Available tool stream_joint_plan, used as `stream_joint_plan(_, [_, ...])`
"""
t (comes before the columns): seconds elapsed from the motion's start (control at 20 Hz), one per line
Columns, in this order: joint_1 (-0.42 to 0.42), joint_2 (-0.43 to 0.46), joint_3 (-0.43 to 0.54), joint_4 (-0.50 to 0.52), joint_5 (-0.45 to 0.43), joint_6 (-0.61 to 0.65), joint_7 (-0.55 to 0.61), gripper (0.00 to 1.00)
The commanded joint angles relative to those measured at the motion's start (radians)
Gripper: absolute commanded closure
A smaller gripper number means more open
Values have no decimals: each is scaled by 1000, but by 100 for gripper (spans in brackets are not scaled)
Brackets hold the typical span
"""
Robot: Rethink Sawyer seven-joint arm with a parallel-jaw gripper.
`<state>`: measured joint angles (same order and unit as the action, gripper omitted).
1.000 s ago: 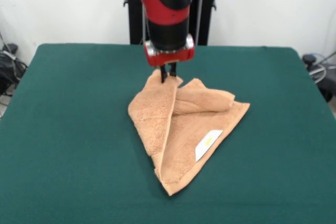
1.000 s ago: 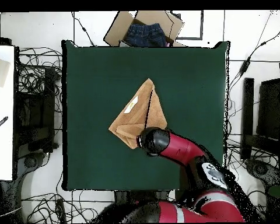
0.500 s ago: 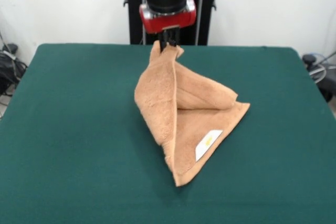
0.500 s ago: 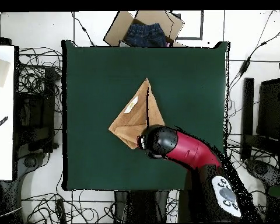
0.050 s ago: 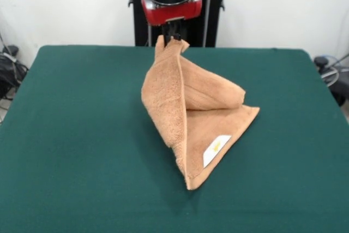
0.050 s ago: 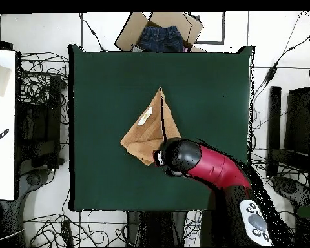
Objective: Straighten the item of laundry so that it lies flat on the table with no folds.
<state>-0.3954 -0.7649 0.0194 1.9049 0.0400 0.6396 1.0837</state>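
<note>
**Towel corner raised above the green surface**

A tan towel is held by one corner in the claw, whose fingers are closed on the cloth at the towel's highest point. The corner is lifted clear of the surface, while the rest of the towel is draped downward in a tent-like shape. A tall fold is formed along the side of the towel facing the front camera, and a second rolled fold is seen behind it, sagging toward the flat part. The lower portion is spread on the surface, with a small white label lying face up near one edge. The lowest corner is pointed toward the front camera and is lifted slightly off the surface.

In the overhead view the towel is found near the middle of the surface, and the claw is hidden beneath the red and black arm.

An open cardboard box is seen beyond the surface's edge in the overhead view, and dark blue denim clothing is held inside it. Cables are scattered on the floor around the surface.
</note>
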Motion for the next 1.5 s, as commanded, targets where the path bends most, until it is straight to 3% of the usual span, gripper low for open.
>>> stream_joint_plan(0.05, [-48, 36, 89, 56, 44, -128, 171, 100])
stream_joint_plan(0.25, [-51, 23, 87, 63, 41, -147, 181, 100])
stream_joint_plan(0.55, [-114, 114, 117, -52, 8, -10, 71, 100])
stream_joint_plan(1.25, [-238, 205, 231, -78, -29, 9, -12, 100])
stream_joint_plan(1.5, [-273, 208, 239, -121, -66, 118, -56, 100])
